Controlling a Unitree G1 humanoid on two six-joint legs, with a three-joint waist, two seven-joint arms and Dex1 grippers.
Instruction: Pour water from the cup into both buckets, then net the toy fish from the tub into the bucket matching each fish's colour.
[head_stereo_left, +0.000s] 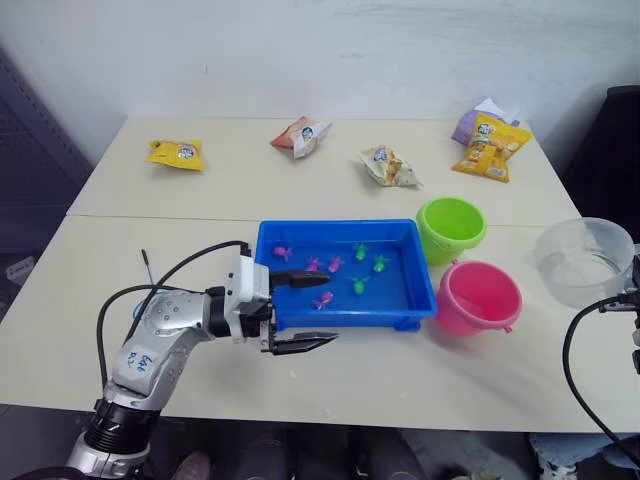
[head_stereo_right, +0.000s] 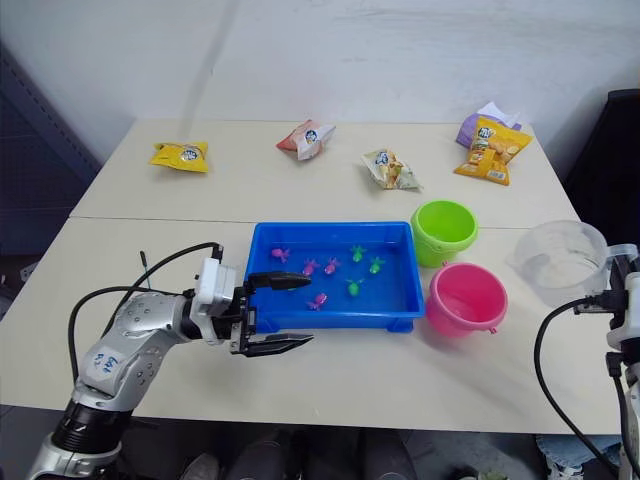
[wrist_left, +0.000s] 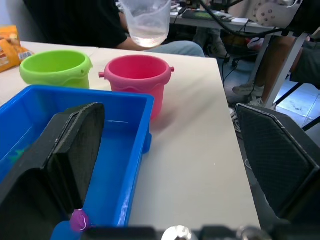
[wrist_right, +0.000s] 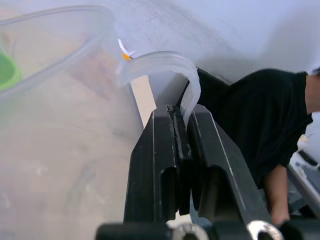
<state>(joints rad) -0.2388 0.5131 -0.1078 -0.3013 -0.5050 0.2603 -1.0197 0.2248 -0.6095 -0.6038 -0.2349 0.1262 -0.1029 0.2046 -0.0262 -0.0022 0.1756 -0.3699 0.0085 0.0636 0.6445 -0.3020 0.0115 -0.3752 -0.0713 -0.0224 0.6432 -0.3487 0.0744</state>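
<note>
Right hand (wrist_right: 181, 150) pinches the cup (head_stereo_left: 583, 262) handle, seen from the wrist.

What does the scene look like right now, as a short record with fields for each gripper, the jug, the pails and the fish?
left gripper: fingers open, straddling the near rim of the shallow blue plastic tub
right gripper: fingers shut on the handle of the large clear plastic jug
jug: held upright, a little water in it, to the right of the pails
pails: lime green plastic pail behind bright pink plastic pail, both right of the tub
fish: tiny pink and green plastic toy fish in the tub
</note>
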